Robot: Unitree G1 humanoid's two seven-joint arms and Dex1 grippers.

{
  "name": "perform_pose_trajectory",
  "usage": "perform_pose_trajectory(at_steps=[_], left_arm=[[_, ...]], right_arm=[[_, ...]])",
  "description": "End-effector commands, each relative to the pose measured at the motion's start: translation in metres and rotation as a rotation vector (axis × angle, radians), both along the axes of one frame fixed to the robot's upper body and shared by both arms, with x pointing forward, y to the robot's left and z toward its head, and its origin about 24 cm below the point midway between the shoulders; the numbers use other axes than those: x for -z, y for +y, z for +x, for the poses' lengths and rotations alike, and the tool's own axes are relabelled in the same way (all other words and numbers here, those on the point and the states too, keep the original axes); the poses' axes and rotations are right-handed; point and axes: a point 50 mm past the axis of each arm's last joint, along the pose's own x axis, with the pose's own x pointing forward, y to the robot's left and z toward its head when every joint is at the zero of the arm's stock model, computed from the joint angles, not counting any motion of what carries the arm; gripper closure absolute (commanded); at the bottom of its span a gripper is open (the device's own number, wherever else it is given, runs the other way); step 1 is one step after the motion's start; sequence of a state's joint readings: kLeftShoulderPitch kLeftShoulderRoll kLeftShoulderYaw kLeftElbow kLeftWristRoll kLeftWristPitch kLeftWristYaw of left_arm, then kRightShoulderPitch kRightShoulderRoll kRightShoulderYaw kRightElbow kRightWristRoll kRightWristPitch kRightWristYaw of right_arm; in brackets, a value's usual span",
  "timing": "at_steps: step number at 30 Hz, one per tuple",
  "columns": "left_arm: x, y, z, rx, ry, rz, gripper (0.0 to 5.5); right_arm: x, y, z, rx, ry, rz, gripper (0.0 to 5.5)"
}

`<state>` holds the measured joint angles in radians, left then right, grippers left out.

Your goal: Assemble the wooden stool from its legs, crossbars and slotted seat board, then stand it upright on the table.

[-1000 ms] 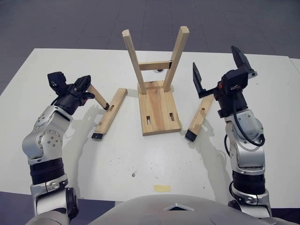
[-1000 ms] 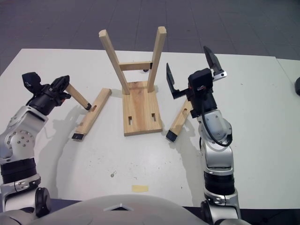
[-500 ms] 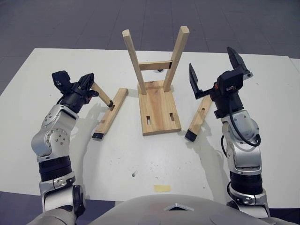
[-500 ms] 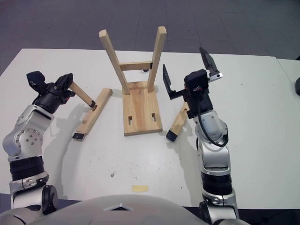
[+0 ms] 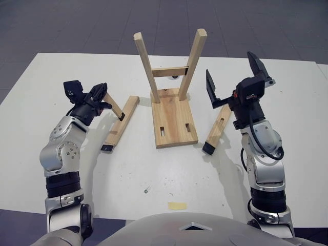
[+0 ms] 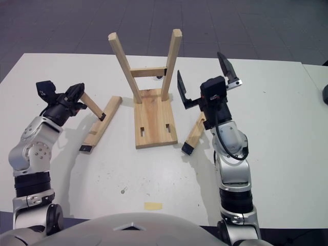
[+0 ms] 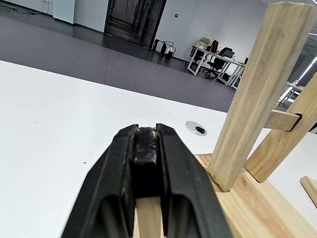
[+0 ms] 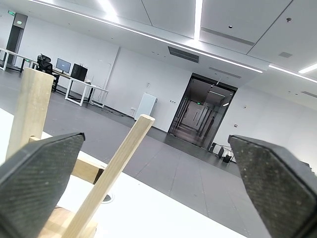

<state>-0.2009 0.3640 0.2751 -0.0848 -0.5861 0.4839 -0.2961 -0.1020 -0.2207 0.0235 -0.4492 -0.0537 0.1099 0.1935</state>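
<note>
The slotted seat board [image 5: 173, 118] lies flat mid-table with two legs [image 5: 145, 65] standing up from its far end, joined by a crossbar [image 5: 169, 72]. Left of the board a loose leg [image 5: 120, 123] lies flat. My left gripper [image 5: 99, 95] is shut on the upper end of a short crossbar [image 5: 114, 106], whose lower end meets that leg; the left wrist view shows the bar [image 7: 148, 220] between the fingers [image 7: 111, 188]. Another loose leg [image 5: 217, 129] lies right of the board. My right gripper [image 5: 233, 77] hangs open above that leg's far end, holding nothing.
The white table [image 5: 164, 179] has bare room in front of the board. A small yellow tape scrap [image 5: 177, 206] lies near the front edge, with a tiny screw-like speck [image 5: 146, 191] nearby. A round cable hole [image 7: 197, 129] sits behind the stool legs.
My left arm has shifted slightly right, keeping the crossbar's lower end at the loose left leg. My right gripper has shifted slightly left, still open.
</note>
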Motion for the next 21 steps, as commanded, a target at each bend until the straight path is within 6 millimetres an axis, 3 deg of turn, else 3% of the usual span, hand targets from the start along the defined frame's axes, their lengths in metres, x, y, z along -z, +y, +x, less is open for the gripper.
perform_pose_trajectory(at_steps=[1,10,21], left_arm=[[0.033,-0.012,-0.016,0.057,0.107,0.071,5.07],[0.081,-0.014,-0.042,0.052,0.252,0.074,5.07],[0.031,-0.017,-0.014,0.052,0.078,0.091,5.07]], right_arm=[[-0.003,0.002,0.001,-0.010,-0.011,-0.004,0.10],[-0.006,0.001,0.001,-0.008,-0.018,-0.003,0.10],[-0.006,0.002,0.001,-0.003,-0.021,-0.004,0.10]])
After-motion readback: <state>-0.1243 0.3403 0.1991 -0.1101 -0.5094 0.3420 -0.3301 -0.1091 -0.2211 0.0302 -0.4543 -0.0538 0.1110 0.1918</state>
